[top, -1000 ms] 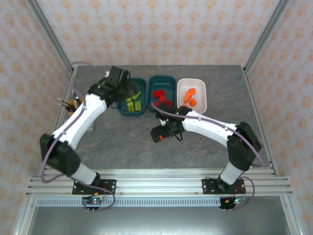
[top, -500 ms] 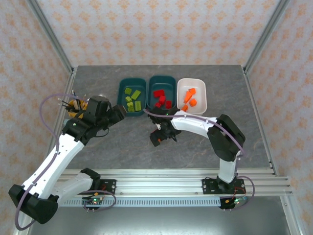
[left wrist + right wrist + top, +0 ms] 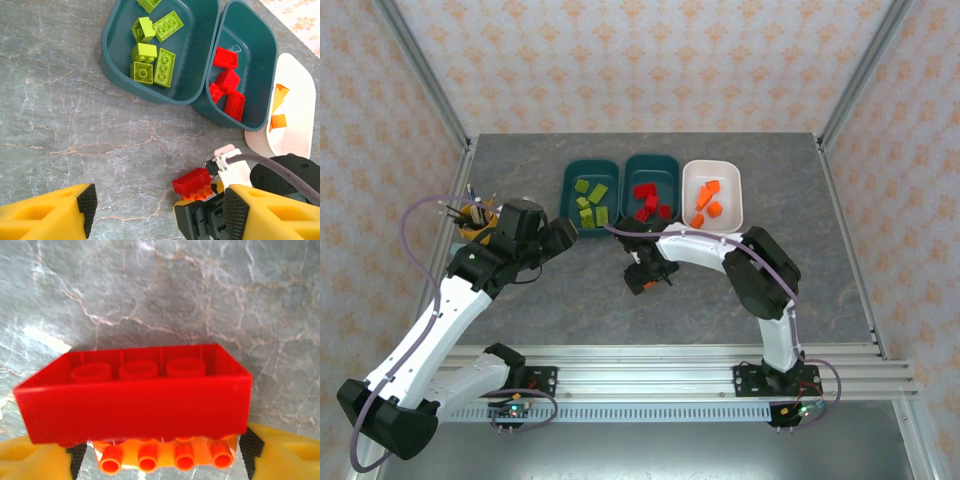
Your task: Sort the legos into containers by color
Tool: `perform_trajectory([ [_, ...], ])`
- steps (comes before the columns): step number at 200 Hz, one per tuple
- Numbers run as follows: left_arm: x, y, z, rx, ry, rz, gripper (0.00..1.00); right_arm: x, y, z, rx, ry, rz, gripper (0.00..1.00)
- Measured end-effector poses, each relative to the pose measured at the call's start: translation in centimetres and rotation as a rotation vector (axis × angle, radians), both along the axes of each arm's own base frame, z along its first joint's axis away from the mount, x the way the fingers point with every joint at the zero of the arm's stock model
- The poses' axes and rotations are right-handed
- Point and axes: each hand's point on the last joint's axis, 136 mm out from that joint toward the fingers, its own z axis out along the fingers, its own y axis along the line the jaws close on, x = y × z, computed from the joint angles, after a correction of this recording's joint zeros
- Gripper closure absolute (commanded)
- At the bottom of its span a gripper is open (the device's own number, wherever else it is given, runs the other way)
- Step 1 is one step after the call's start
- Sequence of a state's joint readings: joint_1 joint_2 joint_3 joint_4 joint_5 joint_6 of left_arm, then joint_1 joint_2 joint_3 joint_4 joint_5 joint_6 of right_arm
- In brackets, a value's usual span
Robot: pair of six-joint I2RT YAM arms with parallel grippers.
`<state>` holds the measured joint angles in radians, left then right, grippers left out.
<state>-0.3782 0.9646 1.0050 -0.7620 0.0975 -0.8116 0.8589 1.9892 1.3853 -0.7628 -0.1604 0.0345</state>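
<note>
The table is matt grey stone with pale veins; at its far side three shallow, glossy plastic trays with rounded corners stand side by side: the left teal tray holds lime green legos, the middle teal tray red legos, the white tray orange legos; in front of them a red brick, three round tubes showing in its hollow underside, sits stacked on a studded orange brick; the right gripper has its yellow fingers close on either side of this pair, though whether they press it I cannot tell; the left gripper hangs nearby, jaws wide apart and empty
</note>
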Motion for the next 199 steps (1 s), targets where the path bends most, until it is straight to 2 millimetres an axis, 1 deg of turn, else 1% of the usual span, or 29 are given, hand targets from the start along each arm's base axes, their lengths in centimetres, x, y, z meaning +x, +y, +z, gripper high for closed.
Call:
perform_trajectory([
  [14,0.0,0.0,0.0,0.000,0.000,0.000,0.30,0.0,0.2,-0.1,0.007,0.009,-0.001,0.28],
  [43,0.0,0.0,0.0,0.000,0.000,-0.002,0.30,-0.1,0.3,-0.1,0.015,0.018,-0.007,0.30],
  [70,0.0,0.0,0.0,0.000,0.000,-0.002,0.30,-0.1,0.3,-0.1,0.018,0.021,-0.016,0.36],
  [101,0.0,-0.1,0.0,0.000,0.000,-0.004,0.30,-0.2,0.2,0.1,0.027,0.020,-0.024,0.37],
  [132,-0.2,-0.8,0.1,-0.002,-0.004,-0.031,0.30,-1.1,-0.6,0.5,0.032,0.035,-0.044,0.38],
  [153,-0.4,-2.1,0.4,-0.011,-0.020,-0.077,0.30,-1.6,-1.0,1.4,0.050,0.031,-0.066,0.39],
  [171,-0.8,-3.8,0.8,-0.020,-0.038,-0.138,0.30,-1.9,-1.4,2.5,0.074,0.018,-0.091,0.39],
  [186,-1.1,-5.0,1.0,-0.028,-0.051,-0.180,0.30,-1.9,-2.0,4.0,0.105,0.007,-0.119,0.40],
  [199,-1.2,-6.0,1.1,-0.035,-0.058,-0.212,0.30,-1.4,-2.9,5.9,0.140,-0.013,-0.164,0.40],
])
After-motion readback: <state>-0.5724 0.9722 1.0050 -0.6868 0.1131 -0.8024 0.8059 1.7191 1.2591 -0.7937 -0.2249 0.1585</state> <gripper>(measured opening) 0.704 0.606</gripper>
